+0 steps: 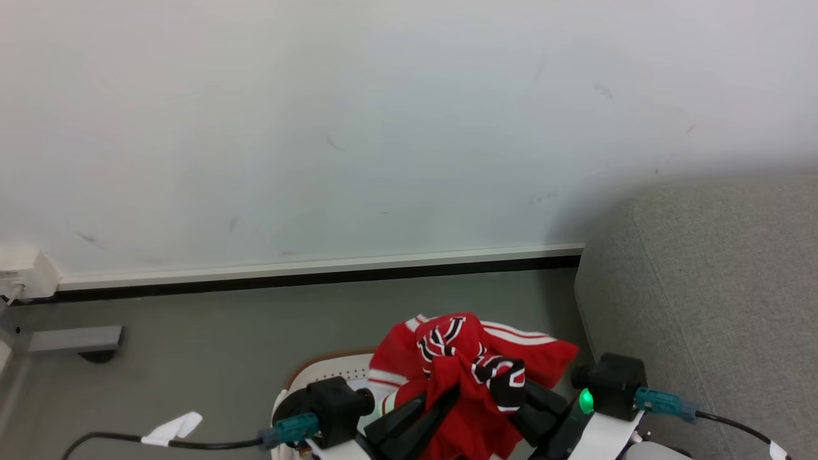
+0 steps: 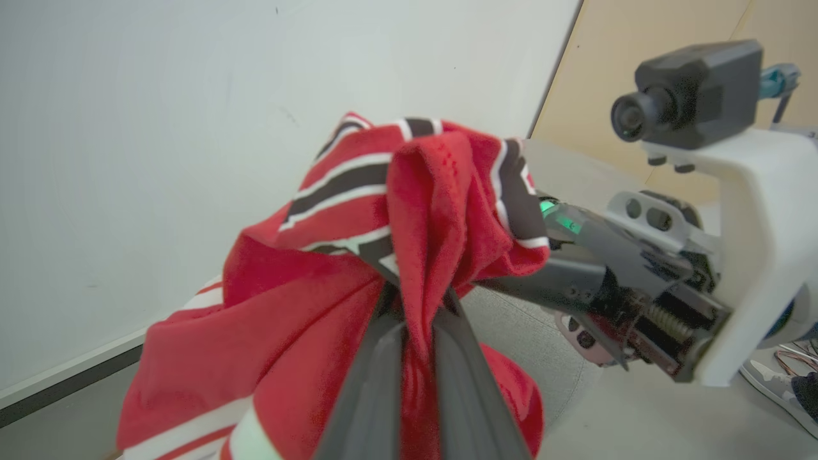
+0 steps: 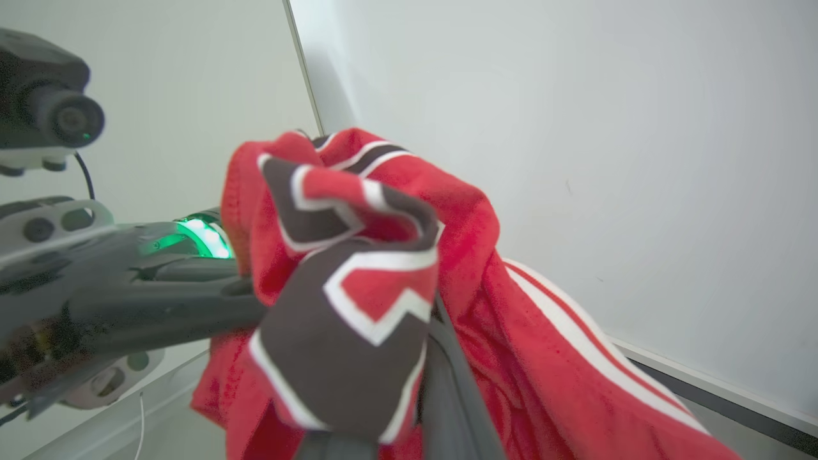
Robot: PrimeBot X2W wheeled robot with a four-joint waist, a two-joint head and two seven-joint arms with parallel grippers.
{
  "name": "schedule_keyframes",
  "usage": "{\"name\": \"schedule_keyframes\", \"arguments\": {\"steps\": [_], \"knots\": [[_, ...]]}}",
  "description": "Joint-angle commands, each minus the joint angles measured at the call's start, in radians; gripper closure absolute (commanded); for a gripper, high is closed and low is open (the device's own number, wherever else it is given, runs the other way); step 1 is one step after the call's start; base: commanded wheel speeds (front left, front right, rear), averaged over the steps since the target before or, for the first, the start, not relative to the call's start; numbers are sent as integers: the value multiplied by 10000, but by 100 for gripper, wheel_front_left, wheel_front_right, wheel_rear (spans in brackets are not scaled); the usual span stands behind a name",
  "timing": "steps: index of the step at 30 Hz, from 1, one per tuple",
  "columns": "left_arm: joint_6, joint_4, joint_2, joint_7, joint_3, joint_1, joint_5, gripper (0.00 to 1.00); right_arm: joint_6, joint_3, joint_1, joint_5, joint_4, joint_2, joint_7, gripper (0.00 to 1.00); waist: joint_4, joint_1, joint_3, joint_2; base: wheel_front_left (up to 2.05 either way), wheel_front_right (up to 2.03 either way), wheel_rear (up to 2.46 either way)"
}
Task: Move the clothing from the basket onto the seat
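Note:
The clothing, red with white stripes and black-and-white lettering, hangs bunched between both grippers, just above the basket, of which a brown rim and a perforated cream wall peek out. My left gripper is shut on the clothing from the left; in the left wrist view its fingers pinch a fold. My right gripper is shut on it from the right, one finger showing under the lettered cloth. The seat, a grey sofa, stands at the right, beside the bundle.
A white wall with a dark skirting strip runs behind. A white socket box and a grey metal foot sit at the left. A black cable with white tape runs from my left wrist camera, above the grey floor. A shoe shows at the right.

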Motion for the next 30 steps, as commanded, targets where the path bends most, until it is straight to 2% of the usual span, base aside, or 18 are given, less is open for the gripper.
{"name": "schedule_keyframes", "arguments": {"steps": [1, 2, 3, 4, 14, 20, 30], "knots": [[31, 166, 53, -143, 6, -2, 112, 58, -21, -273, 136, -31, -83, -82, -56, 100, -58, -1, 28, -1, 0, 0, 0], [52, 198, 41, -193, 12, -6, 143, 36, -21, -450, 211, -53, -111, -109, -57, 100, -90, -1, 41, -1, 0, 0, 0], [74, 252, 20, -256, 19, -3, 170, 6, -23, -616, 291, -88, -136, -146, -57, 100, -130, -1, 51, -1, 0, 0, 0], [103, 310, 3, -300, 23, 4, 205, 0, -23, -769, 365, -112, -164, -175, -57, 100, -173, -1, 59, -1, 0, 0, 0], [364, 696, -143, -826, -40, -62, 509, 0, -23, -2249, 1236, -613, -331, -483, -49, 100, -774, -1, 78, -1, 0, 0, 0], [529, 879, -163, -1021, -84, 0, 683, 0, -23, -3109, 1723, -982, -522, -610, -48, 100, -1545, -1, 95, -1, 0, 0, 0], [543, 971, -291, -1148, -296, -37, 709, 0, -23, -4345, 2413, -1521, -651, -851, -48, 100, -2760, -1, 167, -1, 0, 0, 0]]}}
